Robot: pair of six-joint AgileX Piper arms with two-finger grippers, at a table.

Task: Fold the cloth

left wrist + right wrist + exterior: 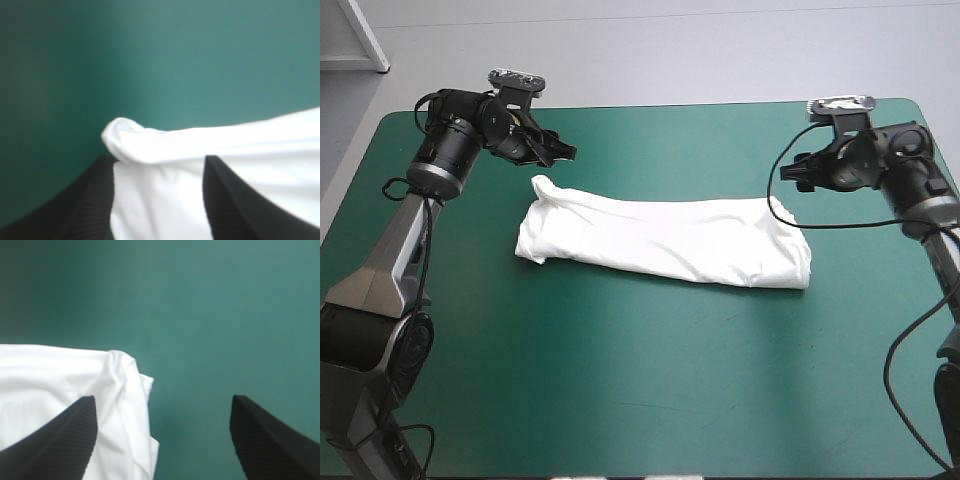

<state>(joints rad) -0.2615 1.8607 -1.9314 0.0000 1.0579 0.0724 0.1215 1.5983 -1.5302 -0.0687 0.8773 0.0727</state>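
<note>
Left arm (390,260): black cylindrical wrist behind the left gripper (555,150), then a silver ring band, a grey tapered link, a round black joint housing. Right arm (910,165): same black-and-grey build. Fingers (60,440) black, finely ribbed.

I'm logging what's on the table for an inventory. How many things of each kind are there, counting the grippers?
T-shirt: 1
Grippers: 2, the left gripper and the right gripper
Total: 3
</note>
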